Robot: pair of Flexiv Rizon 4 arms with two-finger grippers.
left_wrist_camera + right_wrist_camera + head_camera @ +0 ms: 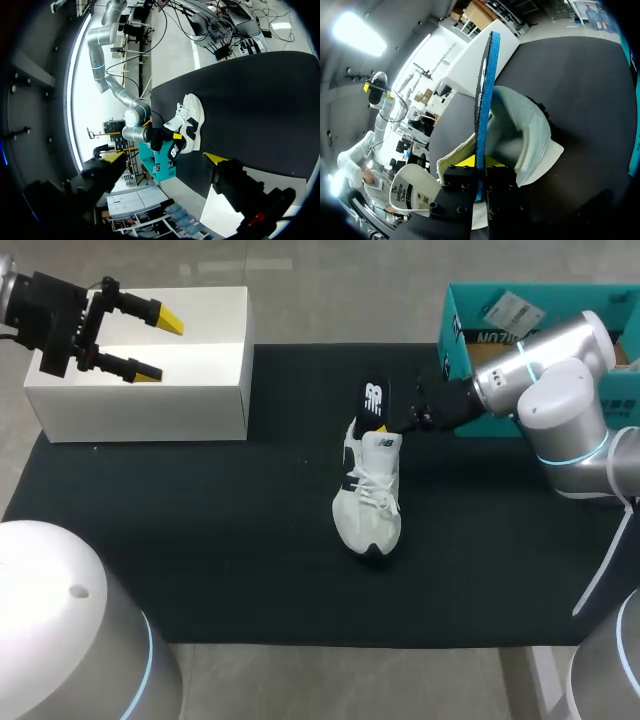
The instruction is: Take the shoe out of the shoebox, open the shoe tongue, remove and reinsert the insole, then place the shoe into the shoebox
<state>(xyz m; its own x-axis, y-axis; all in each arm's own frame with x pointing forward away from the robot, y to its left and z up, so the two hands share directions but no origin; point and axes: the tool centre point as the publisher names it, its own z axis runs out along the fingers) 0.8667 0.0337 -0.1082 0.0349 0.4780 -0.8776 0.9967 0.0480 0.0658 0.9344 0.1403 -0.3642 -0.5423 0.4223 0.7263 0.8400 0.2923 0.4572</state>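
A white shoe [368,495] lies on the black mat [200,540] near the middle, toe toward me. A black insole [374,405] stands up out of its heel opening. My right gripper [412,420] is shut on the insole's edge. In the right wrist view the blue-edged insole [482,100] runs straight out from between the closed fingers [470,161], with the shoe [530,135] around it. My left gripper [150,342] hangs open above the white shoebox [200,390] at the far left, holding nothing. Its wrist view shows the shoe [192,120] and insole [175,150] far ahead of the gripper [165,157].
A teal box [470,320] with items inside stands at the back right, behind my right arm [560,390]. The black mat extends well in front of and to the left of the shoe.
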